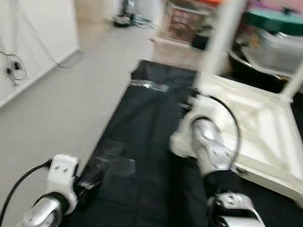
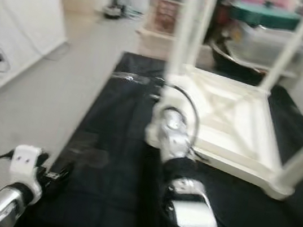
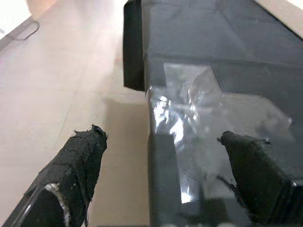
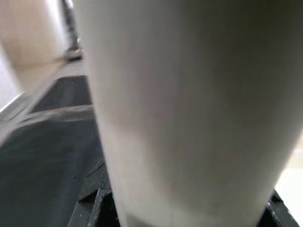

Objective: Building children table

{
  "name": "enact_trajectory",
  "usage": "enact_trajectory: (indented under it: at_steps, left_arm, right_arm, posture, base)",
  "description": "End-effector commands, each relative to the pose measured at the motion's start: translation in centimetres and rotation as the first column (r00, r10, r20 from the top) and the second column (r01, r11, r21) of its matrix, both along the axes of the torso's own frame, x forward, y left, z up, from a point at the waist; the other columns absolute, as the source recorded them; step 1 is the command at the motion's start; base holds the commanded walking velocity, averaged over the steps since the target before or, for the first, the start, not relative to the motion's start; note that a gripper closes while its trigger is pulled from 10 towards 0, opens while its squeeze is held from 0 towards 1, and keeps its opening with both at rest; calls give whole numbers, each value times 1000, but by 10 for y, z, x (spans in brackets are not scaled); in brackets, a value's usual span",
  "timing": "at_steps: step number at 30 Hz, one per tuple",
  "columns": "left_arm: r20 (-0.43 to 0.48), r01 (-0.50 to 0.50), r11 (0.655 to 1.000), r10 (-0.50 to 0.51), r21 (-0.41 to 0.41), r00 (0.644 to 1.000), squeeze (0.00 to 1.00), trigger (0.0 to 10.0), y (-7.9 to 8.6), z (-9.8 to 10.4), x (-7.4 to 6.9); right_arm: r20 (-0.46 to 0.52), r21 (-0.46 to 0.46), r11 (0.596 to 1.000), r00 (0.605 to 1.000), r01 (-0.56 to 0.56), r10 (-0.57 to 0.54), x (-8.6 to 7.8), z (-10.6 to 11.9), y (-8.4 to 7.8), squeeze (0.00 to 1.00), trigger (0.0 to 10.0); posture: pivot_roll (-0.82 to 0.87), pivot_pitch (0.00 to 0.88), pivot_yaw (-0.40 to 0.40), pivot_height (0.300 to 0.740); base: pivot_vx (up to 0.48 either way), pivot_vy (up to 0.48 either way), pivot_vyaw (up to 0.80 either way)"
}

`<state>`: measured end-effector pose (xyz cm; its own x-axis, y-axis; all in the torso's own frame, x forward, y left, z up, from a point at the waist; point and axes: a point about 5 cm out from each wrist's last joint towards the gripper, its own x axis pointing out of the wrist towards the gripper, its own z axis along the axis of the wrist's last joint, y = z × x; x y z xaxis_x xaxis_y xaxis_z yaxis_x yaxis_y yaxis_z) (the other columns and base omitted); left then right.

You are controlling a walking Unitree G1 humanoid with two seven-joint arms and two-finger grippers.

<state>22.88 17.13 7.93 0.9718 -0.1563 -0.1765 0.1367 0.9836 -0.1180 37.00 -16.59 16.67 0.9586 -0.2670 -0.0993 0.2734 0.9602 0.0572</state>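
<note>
Two legs already stand on the upturned white table (image 1: pixel 263 130) on the black mat (image 1: pixel 141 146). My right gripper (image 1: pixel 194 103) wraps the near leg (image 1: pixel 223 33) — I'd keep it plumb; left gripper (image 3: pixel 161 175) gapes wide, idle.

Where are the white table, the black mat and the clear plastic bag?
white table (image 1: pixel 263 127), left eye view, upturned underside panel
black mat (image 1: pixel 147 141), left eye view, bare middle
clear plastic bag (image 3: pixel 208 113), left wrist view, crinkled centre
</note>
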Motion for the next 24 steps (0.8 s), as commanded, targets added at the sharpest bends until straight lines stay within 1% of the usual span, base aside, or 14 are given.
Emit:
enact_trajectory:
  at_steps: [1, 2, 7, 8, 9, 11, 12, 13, 14, 15, 17, 18, 20, 24]
  left_arm:
    - [4, 29, 1000, -29, 0, 1000, 0, 10000, -5, 3, 3]
    - [4, 39, 999, -39, -1, 999, 0, 10000, -5, 4, 5]
    - [4, 62, 998, -62, 1, 998, 0, 10000, -8, 4, 9]
    - [4, 68, 998, -68, 1, 998, 0, 10000, -9, 4, 10]
    - [9, 69, 998, -69, 1, 998, 0, 10000, -10, 5, 11]
    - [13, 69, 998, -69, 0, 998, 0, 10000, -11, 6, 13]
    - [19, 65, 998, -65, -1, 998, 0, 10000, -10, 7, 14]
    - [22, 58, 998, -58, 0, 998, 0, 10000, -9, 7, 14]
    - [23, 53, 999, -53, 1, 998, 0, 10000, -8, 7, 13]
    - [23, 53, 999, -53, 1, 998, 0, 10000, -8, 7, 13]
    - [22, 50, 999, -50, 3, 999, 0, 10000, -8, 6, 12]
    - [22, 50, 999, -50, 3, 999, 0, 10000, -8, 6, 12]
    - [23, 48, 999, -48, 4, 999, 0, 10000, -8, 6, 11]
    - [26, 45, 999, -45, 5, 999, 0, 10000, -8, 7, 11]
  right_arm:
    - [-177, 34, 999, 984, 2, 4, -25, -39, -1, 0, 0]
    - [-165, 25, 997, 983, -77, 81, -36, -40, 6, 0, 10000]
    - [-58, 64, 955, 955, -289, 292, -39, -26, 27, 0, 10000]
    - [-4, 73, 936, 939, -344, 345, -37, -19, 36, 886, 10000]
    - [59, 60, 876, 878, -478, 475, -25, -3, 46, 1000, 10000]
    - [89, 42, 835, 834, -549, 545, -18, 9, 51, 1000, 10000]
    - [132, 36, 716, 714, -697, 688, -13, 24, 61, 690, 10000]
    - [171, -11, 564, 554, -826, 815, -11, 38, 68, 0, 10000]
    - [184, -66, 414, 396, -908, 899, -15, 47, 71, 0, 10000]
    - [184, -66, 414, 396, -908, 899, -15, 47, 71, 0, 10000]
    - [146, -144, 223, 202, -964, 968, -17, 53, 73, 0, 10000]
    - [146, -144, 223, 202, -964, 968, -17, 53, 73, 0, 10000]
    - [69, -156, 99, 89, -983, 994, -13, 49, 83, 0, 10000]
    - [46, -139, 54, 48, -989, 998, -12, 42, 92, 0, 10000]
  posture:
    - [41, 0, -20, 740]
    - [25, 0, -6, 740]
    - [9, 0, 5, 740]
    - [9, 0, 5, 740]
    - [23, 0, -8, 740]
    - [30, 0, -15, 740]
    - [37, 0, -21, 740]
    - [47, 0, -28, 740]
    - [50, 0, -31, 740]
    - [50, 0, -31, 740]
    - [66, 0, -43, 740]
    - [66, 0, -43, 740]
    - [77, 0, -53, 740]
    - [82, 0, -57, 740]
  base:
    - [0, 0, 0]
    - [0, 0, 0]
    - [0, 0, 0]
    - [0, 0, 0]
    - [0, 0, 0]
    - [0, 0, 0]
    - [0, 0, 0]
    - [0, 0, 0]
    - [0, 0, 0]
    - [0, 0, 0]
    - [0, 0, 0]
    - [0, 0, 0]
    - [0, 0, 0]
    - [0, 0, 0]
